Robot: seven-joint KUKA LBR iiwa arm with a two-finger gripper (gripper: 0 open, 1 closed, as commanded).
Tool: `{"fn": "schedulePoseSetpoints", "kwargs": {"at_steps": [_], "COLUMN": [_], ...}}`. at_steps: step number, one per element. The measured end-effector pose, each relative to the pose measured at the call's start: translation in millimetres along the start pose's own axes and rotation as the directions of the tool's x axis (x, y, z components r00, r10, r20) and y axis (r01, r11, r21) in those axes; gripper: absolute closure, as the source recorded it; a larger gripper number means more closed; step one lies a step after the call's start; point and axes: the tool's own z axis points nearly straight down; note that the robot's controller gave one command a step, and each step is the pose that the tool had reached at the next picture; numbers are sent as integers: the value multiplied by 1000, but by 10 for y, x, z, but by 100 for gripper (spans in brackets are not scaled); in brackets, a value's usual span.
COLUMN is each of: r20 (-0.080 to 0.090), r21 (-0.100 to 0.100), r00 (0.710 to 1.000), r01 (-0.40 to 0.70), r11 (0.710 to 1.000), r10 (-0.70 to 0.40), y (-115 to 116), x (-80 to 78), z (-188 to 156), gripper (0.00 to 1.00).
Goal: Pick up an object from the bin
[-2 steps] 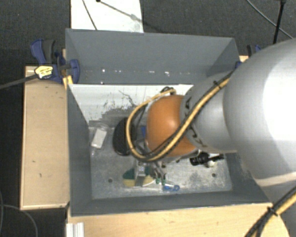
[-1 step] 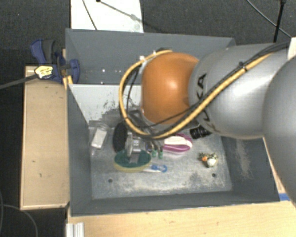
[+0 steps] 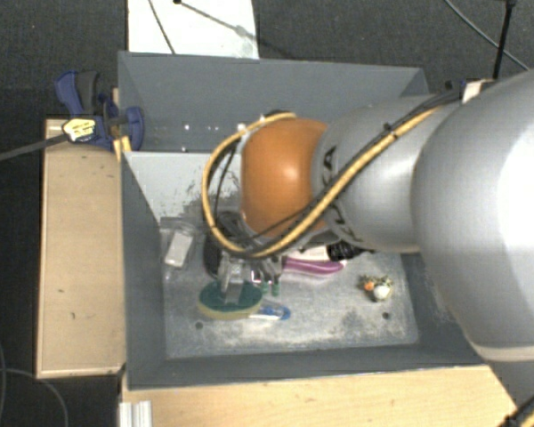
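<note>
My gripper (image 3: 240,285) reaches down under the orange wrist cover into the middle-left of the bin. Its fingers sit right over a flat round green thing (image 3: 224,304) on the bin floor. A thin blue and white pen-like thing (image 3: 269,312) lies against the green disc's right side. A small grey-white block (image 3: 176,247) lies to the gripper's left. A pink-purple thing (image 3: 313,266) lies just to the right, partly under the arm.
A small white and yellow thing (image 3: 375,287) sits alone toward the bin's right side. The big arm covers the bin's back right. Bare floor runs along the front wall.
</note>
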Motion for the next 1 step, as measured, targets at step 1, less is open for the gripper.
{"fn": "schedulePoseSetpoints", "kwargs": {"at_steps": [1], "r20": [7], "r21": [-4], "r00": [1000], "r01": [-1], "r11": [1000], "r10": [1], "y": [119], "x": [-117], "z": [58], "gripper": [100]}}
